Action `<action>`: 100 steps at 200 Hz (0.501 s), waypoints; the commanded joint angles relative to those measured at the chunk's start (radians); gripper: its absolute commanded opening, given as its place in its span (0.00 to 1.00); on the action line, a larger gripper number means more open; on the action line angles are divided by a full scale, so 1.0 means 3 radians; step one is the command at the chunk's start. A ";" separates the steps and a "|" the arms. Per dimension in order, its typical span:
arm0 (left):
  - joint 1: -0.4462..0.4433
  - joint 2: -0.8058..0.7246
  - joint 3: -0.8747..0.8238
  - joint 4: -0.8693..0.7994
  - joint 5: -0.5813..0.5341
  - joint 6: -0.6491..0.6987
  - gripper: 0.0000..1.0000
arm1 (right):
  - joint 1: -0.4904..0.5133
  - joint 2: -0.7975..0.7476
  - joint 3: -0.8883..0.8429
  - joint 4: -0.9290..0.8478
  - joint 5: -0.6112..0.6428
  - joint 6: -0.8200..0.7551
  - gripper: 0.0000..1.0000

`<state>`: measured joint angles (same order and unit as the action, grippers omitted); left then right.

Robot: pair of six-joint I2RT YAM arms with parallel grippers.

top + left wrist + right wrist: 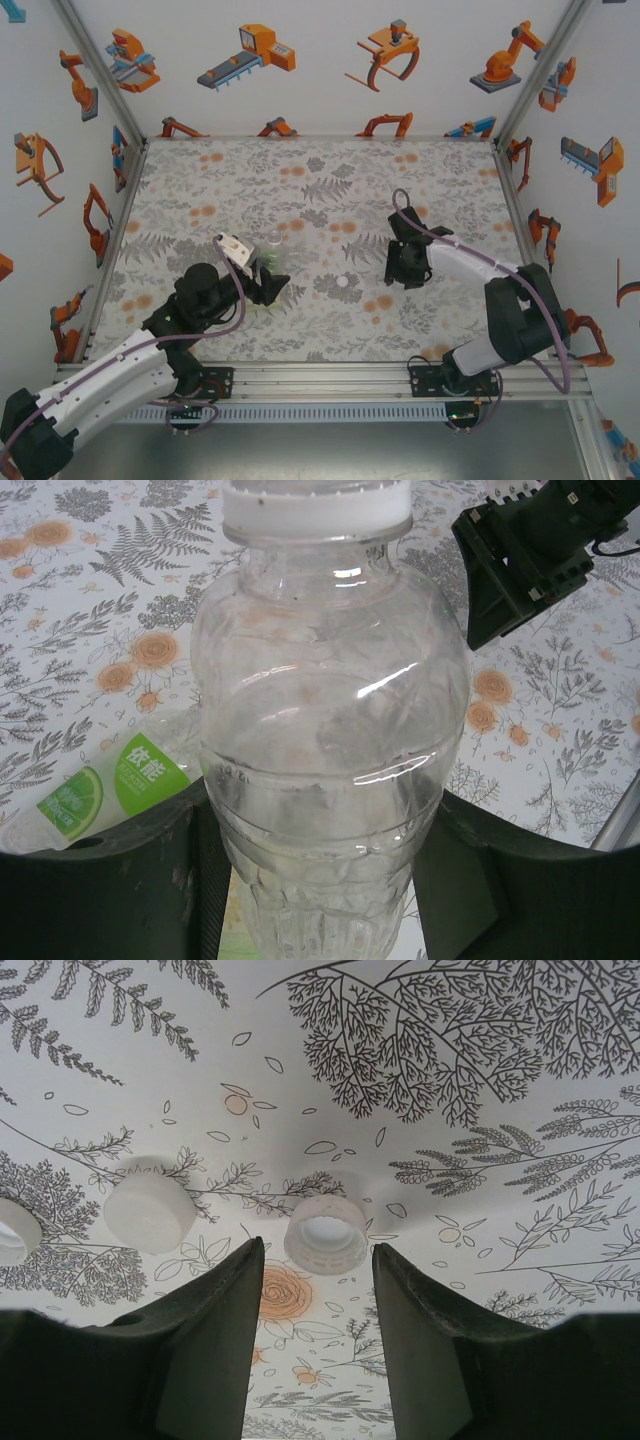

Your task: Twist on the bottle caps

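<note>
Worktop (200,170): floral-printed and carrying everything; the action sits in its middle band, either side of centre.
Left gripper (320,880): left of the worktop's centre, fingers clamped against both sides of the unlabelled bottle's lower body.
Right gripper (318,1260): right of centre, pointed down at the worktop, fingers partly open and gripping nothing.
Unlabelled bottle (330,740): upright in the left gripper, clear, apparently empty.
Green-label bottle (105,785): lying on its side on the worktop just beside the held one; whether it is capped cannot be told.
Fitted cap (315,510): white, sitting on the unlabelled bottle's neck; how tight it is cannot be told.
Mouth-up cap (325,1232): on the worktop, hollow side up, just ahead of the gap between the right fingers and touching neither.
Dome-up cap (150,1212): closed side up, near the mouth-up cap but apart from it.
Progress: by my reading, one bottle has its cap on and may want tightening. Loose caps remain, so most of the job looks undone.
Views: the top external view gives the layout, with one loose cap (347,283) between the grippers. The left wrist view adds the fitted cap and the label. The right wrist view shows which way up the caps lie.
</note>
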<state>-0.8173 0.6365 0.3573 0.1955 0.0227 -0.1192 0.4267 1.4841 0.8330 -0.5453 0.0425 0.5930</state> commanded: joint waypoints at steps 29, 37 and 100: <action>0.0019 0.0002 0.0104 0.0151 0.0035 -0.0063 0.00 | -0.0022 -0.0110 0.0127 -0.0109 -0.0004 -0.0031 0.45; 0.0019 -0.0003 0.0105 0.0151 0.0041 -0.0064 0.00 | -0.0024 -0.0105 0.0125 -0.0110 -0.0008 -0.0030 0.45; 0.0019 -0.0020 0.0103 0.0136 0.0031 -0.0063 0.00 | -0.0023 -0.0022 0.0072 -0.0045 -0.0021 -0.0029 0.44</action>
<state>-0.8173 0.6384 0.3573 0.1989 0.0227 -0.1200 0.4267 1.4715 0.8482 -0.5529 0.0418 0.5903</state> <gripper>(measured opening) 0.583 0.447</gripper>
